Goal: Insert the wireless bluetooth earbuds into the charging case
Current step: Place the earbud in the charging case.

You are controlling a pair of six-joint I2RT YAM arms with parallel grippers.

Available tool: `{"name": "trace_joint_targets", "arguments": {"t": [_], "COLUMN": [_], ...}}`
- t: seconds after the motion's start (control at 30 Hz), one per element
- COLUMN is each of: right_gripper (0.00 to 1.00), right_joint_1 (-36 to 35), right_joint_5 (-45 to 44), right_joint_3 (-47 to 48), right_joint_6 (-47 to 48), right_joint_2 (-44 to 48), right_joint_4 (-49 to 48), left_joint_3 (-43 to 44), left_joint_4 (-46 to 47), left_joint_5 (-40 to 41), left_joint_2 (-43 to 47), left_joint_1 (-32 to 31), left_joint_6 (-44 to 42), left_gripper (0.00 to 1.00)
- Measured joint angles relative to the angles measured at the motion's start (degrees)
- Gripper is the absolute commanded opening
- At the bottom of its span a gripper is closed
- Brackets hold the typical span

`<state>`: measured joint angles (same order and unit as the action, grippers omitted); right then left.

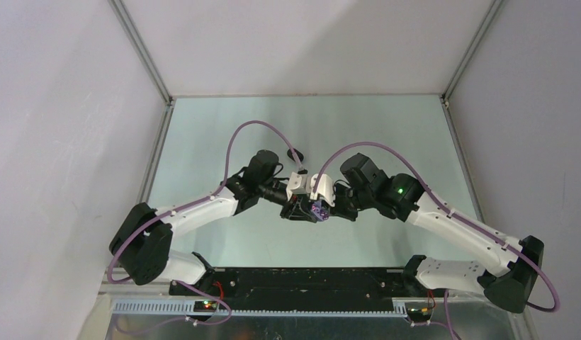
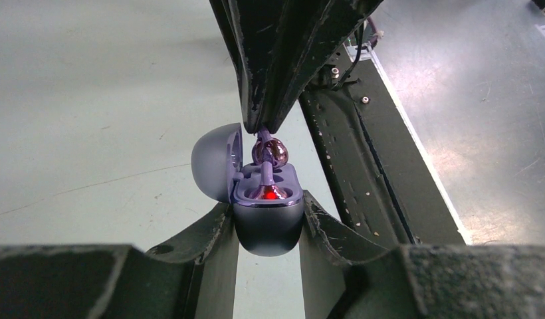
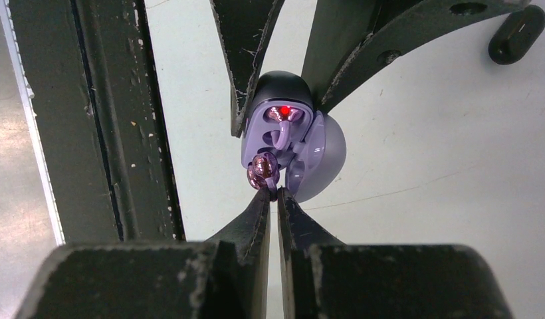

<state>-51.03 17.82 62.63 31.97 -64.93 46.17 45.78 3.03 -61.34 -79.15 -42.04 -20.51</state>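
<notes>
Closest up, at the bottom centre of the left wrist view, the left pincer [image 2: 266,207] is clamped on the purple charging case [image 2: 268,232]. It seems to be held up off the counter [image 2: 90,119], with its lid [image 2: 213,159] flipped open to the left. A red light [image 2: 270,195] glows in the tray. From the top of the frame, the right pincer [image 2: 260,123] pinches a glossy purple earbud [image 2: 270,151] by its thin end, right at the far rim of the case. So we're mid-insertion, I'd say. Next move looks fiddly: line the bud up over its socket, ease it down till it seats, then let go.
</notes>
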Motion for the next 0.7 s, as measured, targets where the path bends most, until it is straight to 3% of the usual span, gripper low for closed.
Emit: {"name": "trace_joint_targets", "arguments": {"t": [0.7], "right_gripper": [0.11], "right_joint_1": [-0.2], "right_joint_5": [0.6], "right_joint_3": [0.0], "right_joint_6": [0.0], "right_joint_2": [0.1], "right_joint_4": [0.6], "left_joint_3": [0.8], "left_joint_4": [-3.1], "left_joint_5": [-0.3], "left_joint_2": [0.0], "left_joint_1": [0.0], "left_joint_6": [-2.5], "left_gripper": [0.04]}}
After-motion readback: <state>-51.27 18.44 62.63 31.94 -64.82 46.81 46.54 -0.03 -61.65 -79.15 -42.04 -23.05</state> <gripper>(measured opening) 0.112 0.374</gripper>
